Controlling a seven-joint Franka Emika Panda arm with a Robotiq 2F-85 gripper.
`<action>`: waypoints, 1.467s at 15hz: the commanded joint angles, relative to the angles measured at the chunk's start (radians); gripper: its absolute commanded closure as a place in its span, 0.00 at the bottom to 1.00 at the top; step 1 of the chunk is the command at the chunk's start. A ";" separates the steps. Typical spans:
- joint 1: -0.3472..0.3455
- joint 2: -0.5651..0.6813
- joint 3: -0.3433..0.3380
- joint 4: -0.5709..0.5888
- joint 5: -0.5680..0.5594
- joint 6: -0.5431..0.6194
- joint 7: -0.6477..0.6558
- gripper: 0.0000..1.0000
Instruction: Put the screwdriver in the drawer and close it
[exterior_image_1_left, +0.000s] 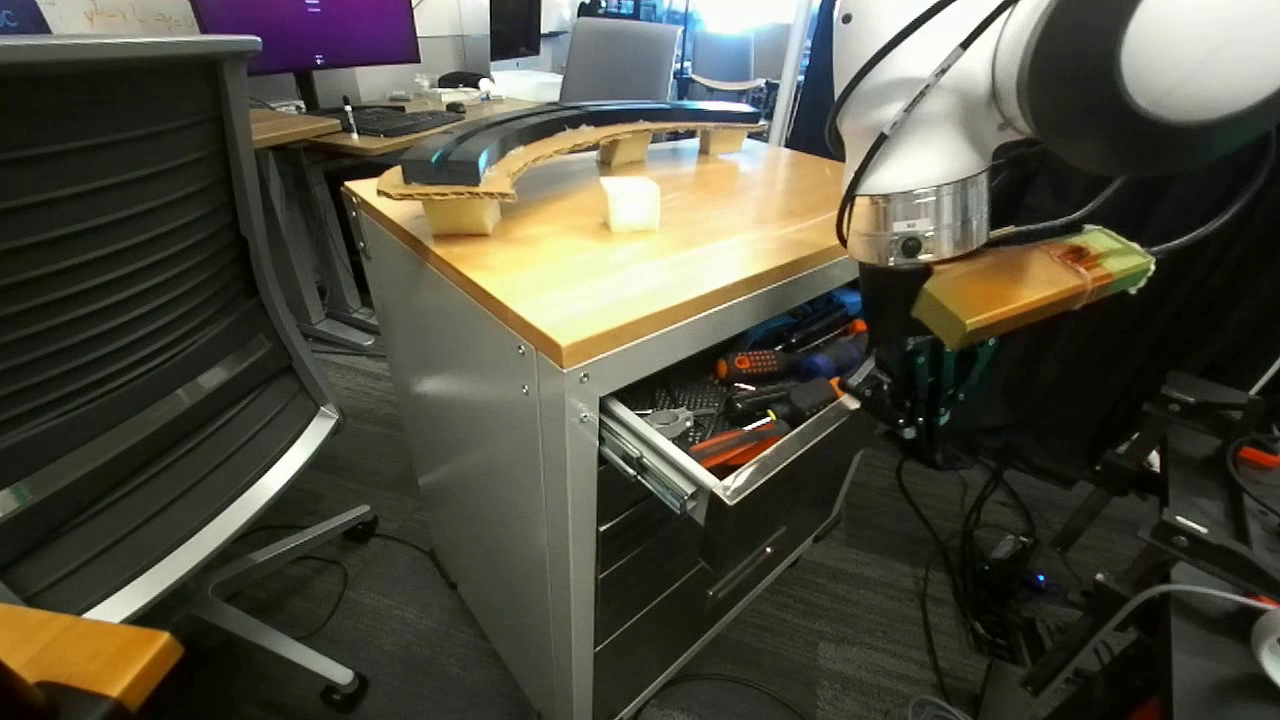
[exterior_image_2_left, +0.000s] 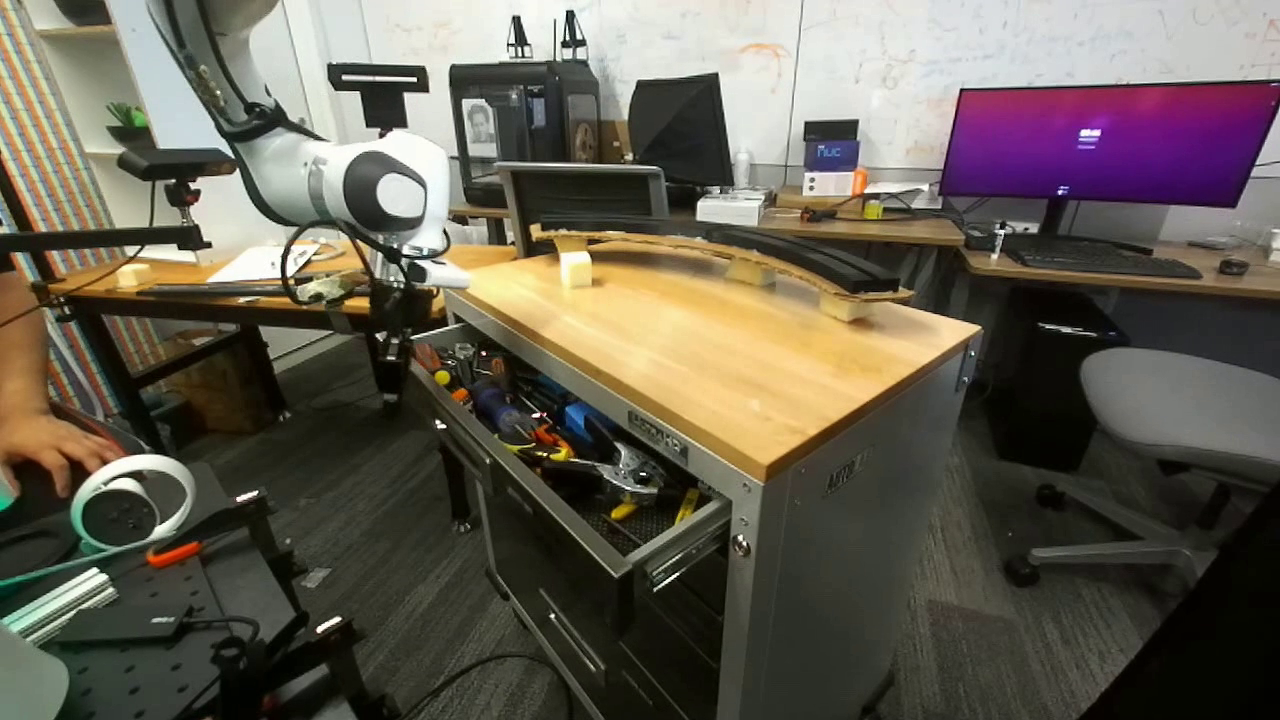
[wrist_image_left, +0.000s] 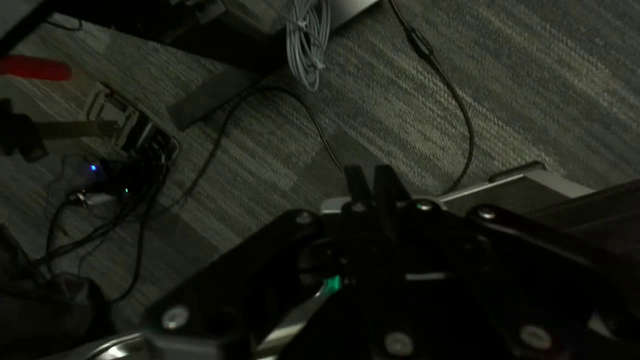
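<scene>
The grey drawer (exterior_image_1_left: 790, 465) at the top of the cabinet stands pulled out; its front panel (exterior_image_2_left: 535, 515) shows in both exterior views. Many mixed tools lie in it. Among them is a short black-handled tool with a yellowish spot (exterior_image_1_left: 808, 400); it looks like the screwdriver, but the clutter keeps me from being sure. My gripper (exterior_image_1_left: 930, 445) points down in front of the drawer's front, towards one end of it; it also shows in an exterior view (exterior_image_2_left: 391, 385). In the wrist view its fingertips (wrist_image_left: 371, 175) are close together over the floor, with nothing visible between them.
The wooden worktop (exterior_image_2_left: 650, 350) carries a curved black piece (exterior_image_1_left: 600, 125) on pale blocks, and a loose block (exterior_image_1_left: 632, 205). A chair (exterior_image_1_left: 130, 320) stands beside the cabinet. Cables (wrist_image_left: 300, 100) lie on the floor. A person's hand (exterior_image_2_left: 50, 455) is near a dark table.
</scene>
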 joint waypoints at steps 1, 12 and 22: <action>0.085 0.040 -0.062 0.039 -0.167 0.137 0.149 1.00; 0.266 0.101 -0.295 0.130 -0.878 0.357 0.792 1.00; 0.118 -0.003 -0.155 0.063 -0.981 0.284 0.919 0.70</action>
